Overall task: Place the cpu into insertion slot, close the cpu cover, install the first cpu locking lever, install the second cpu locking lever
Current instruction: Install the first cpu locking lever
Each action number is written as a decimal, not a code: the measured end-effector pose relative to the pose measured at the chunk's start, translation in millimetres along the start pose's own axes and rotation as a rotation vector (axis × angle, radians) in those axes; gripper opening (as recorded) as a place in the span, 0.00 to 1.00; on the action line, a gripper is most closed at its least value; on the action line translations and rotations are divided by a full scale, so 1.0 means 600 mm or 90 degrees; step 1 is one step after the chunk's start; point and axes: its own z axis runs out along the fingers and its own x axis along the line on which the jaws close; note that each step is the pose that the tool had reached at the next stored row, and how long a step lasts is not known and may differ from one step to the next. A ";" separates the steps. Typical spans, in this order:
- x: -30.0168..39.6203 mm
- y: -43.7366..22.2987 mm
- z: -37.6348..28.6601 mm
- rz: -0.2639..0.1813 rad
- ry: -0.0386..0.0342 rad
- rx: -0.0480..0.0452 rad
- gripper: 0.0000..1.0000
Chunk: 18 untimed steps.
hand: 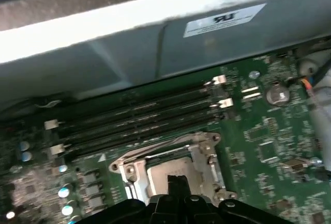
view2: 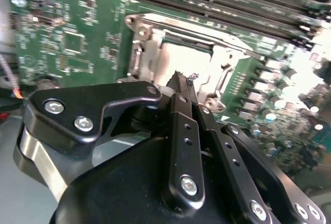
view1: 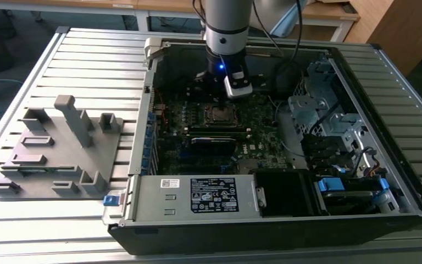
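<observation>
The computer case [view1: 270, 148] lies open on the slatted table [view1: 86, 55]. A fixture block [view1: 53, 151] sits on the table at the exterior view's left of the case. Inside the case, the insertion slot [view1: 221, 114] lies on the motherboard [view1: 262, 129], directly below the gripper [view1: 215, 102].

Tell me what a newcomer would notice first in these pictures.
The open computer case on the slatted metal table, with the robot arm reaching down into it. The arm's hand hangs just over the cpu cover on the green motherboard. A grey fixture block sits at the exterior view's left.
</observation>
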 end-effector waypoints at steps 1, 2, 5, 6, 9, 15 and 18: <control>0.000 0.000 0.001 -0.001 0.0090 0.0026 0.11; 0.000 0.000 0.001 -0.001 0.0133 0.0039 0.11; 0.000 0.000 0.001 -0.001 0.0134 0.0040 0.11; 0.000 0.000 0.001 -0.001 0.0134 0.0039 0.11; 0.000 0.000 0.001 -0.023 0.0143 0.0028 0.11; -0.004 0.001 0.005 -0.060 0.0161 0.0014 0.11; -0.006 0.003 0.006 -0.065 0.0163 0.0011 0.11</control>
